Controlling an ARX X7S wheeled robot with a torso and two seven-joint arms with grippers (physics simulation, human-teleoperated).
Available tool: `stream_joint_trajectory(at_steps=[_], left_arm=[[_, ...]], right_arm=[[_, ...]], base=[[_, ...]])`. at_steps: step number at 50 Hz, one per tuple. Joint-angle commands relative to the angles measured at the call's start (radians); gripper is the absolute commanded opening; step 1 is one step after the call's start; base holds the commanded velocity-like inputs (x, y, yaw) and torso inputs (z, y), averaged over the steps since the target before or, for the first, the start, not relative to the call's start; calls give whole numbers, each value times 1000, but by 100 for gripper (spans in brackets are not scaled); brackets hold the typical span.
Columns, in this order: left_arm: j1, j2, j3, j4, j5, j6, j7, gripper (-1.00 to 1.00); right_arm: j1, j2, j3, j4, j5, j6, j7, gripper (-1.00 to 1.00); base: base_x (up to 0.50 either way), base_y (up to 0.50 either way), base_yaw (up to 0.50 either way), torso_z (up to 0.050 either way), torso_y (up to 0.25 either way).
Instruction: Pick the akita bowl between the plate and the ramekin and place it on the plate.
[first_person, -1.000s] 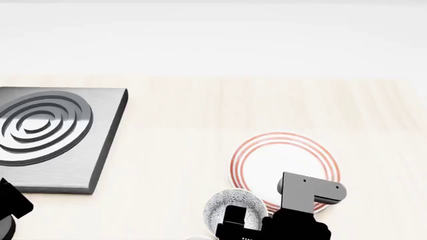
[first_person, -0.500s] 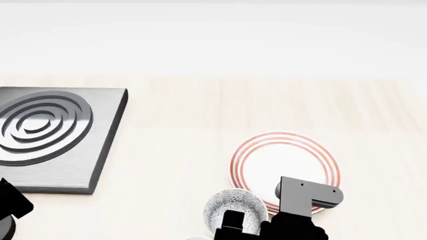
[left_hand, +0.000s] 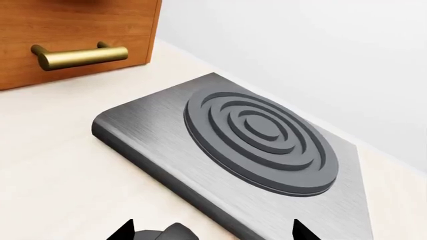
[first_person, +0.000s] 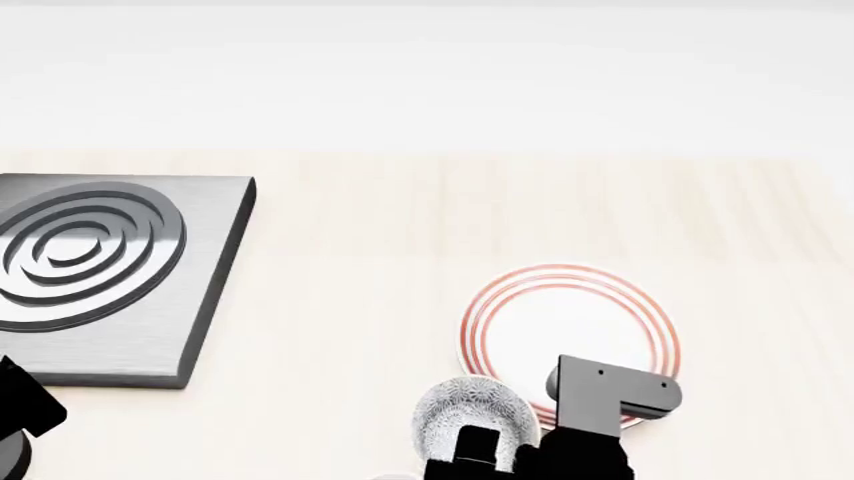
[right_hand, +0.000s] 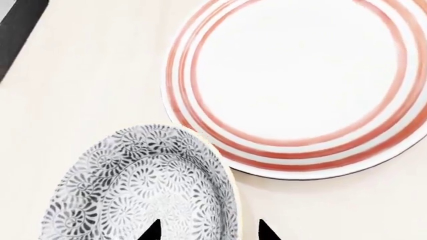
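1. The bench (first_person: 400, 230) is pale wood and carries everything; its far edge meets a plain white wall.
2. Your largest item is the grey burner slab (first_person: 94, 280) with raised concentric rings, lying at the bench's left side. The left wrist view shows it close up, with a wooden drawer front (left_hand: 73, 35) and its brass handle (left_hand: 80, 56) beyond it.
3. The plate (first_person: 567, 335) — white with thin red rings on its rim — lies flat toward the bench's near edge, right of centre, with nothing on it.
4. The akita bowl (first_person: 474, 412) is at the plate's near-left rim, tilted, its patterned grey-and-white surface turned up toward the head camera. In the right wrist view its rim just overlaps the plate's edge.
5. Your right gripper (right_hand: 208, 231) has its two dark fingertips either side of the bowl's rim — it is grasping the bowl.
6. Your left gripper (left_hand: 212, 232) hangs just in front of the slab's near edge, fingertips well apart and holding nothing.
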Motion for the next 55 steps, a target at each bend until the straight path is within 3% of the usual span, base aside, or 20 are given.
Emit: stream_joint_trajectory(at_steps=[1, 10, 30, 55], left_arm=[[5, 2, 5, -10, -10, 1, -3, 100], [6, 0, 7, -6, -13, -1, -5, 100], [4, -2, 13, -10, -16, 1, -7, 100], [8, -6, 16, -10, -23, 6, -10, 100]], right_arm=[[-11, 8, -22, -19, -22, -10, 21, -100], [-14, 15, -42, -80, -33, -25, 46, -100], [72, 35, -89, -313, 10, 129, 127, -100], [309, 38, -94, -95, -11, 106, 98, -100]], base=[[0, 0, 0, 0, 0], [0, 0, 0, -1, 0], [0, 0, 0, 0, 0], [0, 0, 0, 0, 0]])
